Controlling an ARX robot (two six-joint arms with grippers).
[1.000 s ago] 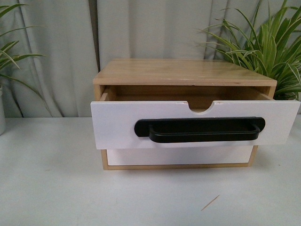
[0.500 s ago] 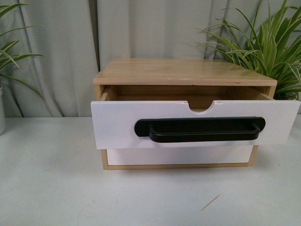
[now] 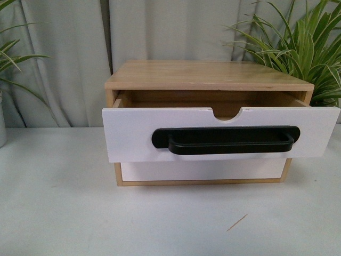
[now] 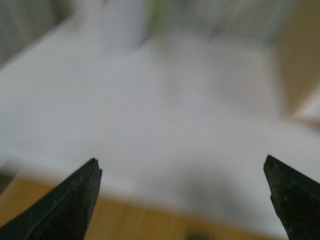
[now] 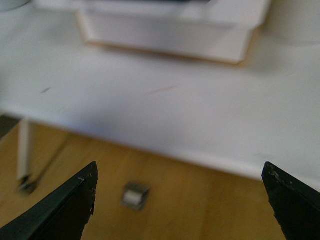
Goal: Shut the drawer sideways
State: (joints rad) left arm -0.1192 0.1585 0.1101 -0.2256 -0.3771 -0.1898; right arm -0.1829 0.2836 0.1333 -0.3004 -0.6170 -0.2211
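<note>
Drawer: the drawer point(image 3: 133, 140) is the upper one in a light wood cabinet point(image 3: 208, 76) at the middle of the white table point(image 3: 64, 202). It stands pulled out toward the near side, so its wooden inside is open to view.
Drawer front: white, with a long black bar handle point(image 3: 226, 140) across it and a half-round notch point(image 3: 227, 113) in the top edge. It overhangs the plain white lower drawer point(image 3: 202, 169), which sits shut.
Left gripper: the left gripper point(image 4: 181, 165) has its dark fingers point(image 4: 70, 205) spread wide and holds nothing. It hangs near the table's near edge, well short of the cabinet.
Right gripper: the right gripper point(image 5: 180, 167) also has its fingers point(image 5: 65, 205) spread wide and empty. The cabinet's lower part shows blurred, far ahead of it.
Step in hand: probably the approach, as neither arm shows in the front view and nothing touches the drawer.
Doing it well: press on the white front near its middle, above or below the bar, and push straight toward the far side until the front meets the cabinet.
Caution: keep fingertips out from under the handle. The cabinet looks light and may slide, so push slowly.
Surroundings: spider plants at far right point(image 3: 303, 48) and far left point(image 3: 16, 58), a grey curtain point(image 3: 64, 53) behind, and a thin sliver point(image 3: 237, 223) near on the table.
Writing: no brand, label or text is readable anywhere.
</note>
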